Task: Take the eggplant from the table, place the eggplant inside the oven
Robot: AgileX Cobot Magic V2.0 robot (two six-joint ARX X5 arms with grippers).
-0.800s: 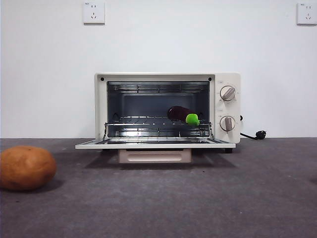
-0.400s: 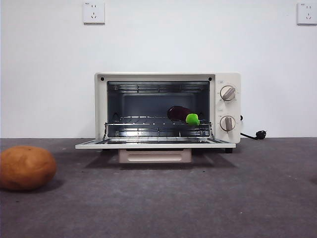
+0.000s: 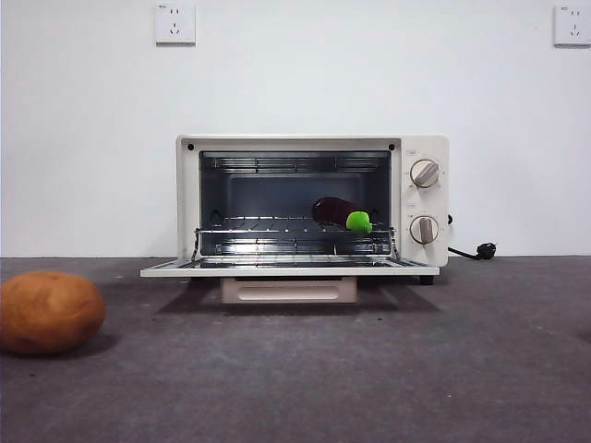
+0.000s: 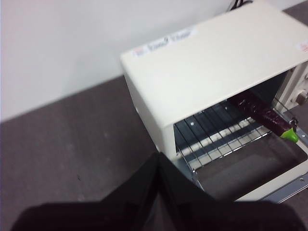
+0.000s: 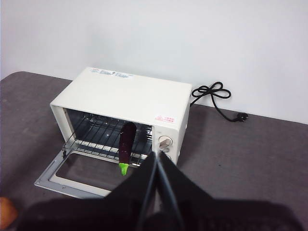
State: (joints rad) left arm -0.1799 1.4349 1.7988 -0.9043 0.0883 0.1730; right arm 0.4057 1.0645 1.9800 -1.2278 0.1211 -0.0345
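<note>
The dark-purple eggplant [image 3: 334, 211] lies on the wire rack inside the cream oven [image 3: 295, 143], on the side near the knobs, its green stem cap [image 3: 359, 221] pointing out toward the open door [image 3: 286, 271]. The left wrist view shows the eggplant [image 4: 262, 111] from above inside the oven [image 4: 216, 62]. The right wrist view shows the eggplant [image 5: 127, 139] lengthwise on the rack. My left gripper [image 4: 158, 156] is shut and empty, high above the table left of the oven. High in front of the oven [image 5: 130, 91], my right gripper [image 5: 155, 155] is shut and holds nothing. Neither arm appears in the front view.
A round orange-brown potato [image 3: 48, 312] sits on the dark grey table [image 3: 369, 369] at the front left. The oven's black cable and plug [image 3: 485, 250] lie behind it on the right, and the cable [image 5: 211, 91] also shows in the right wrist view.
</note>
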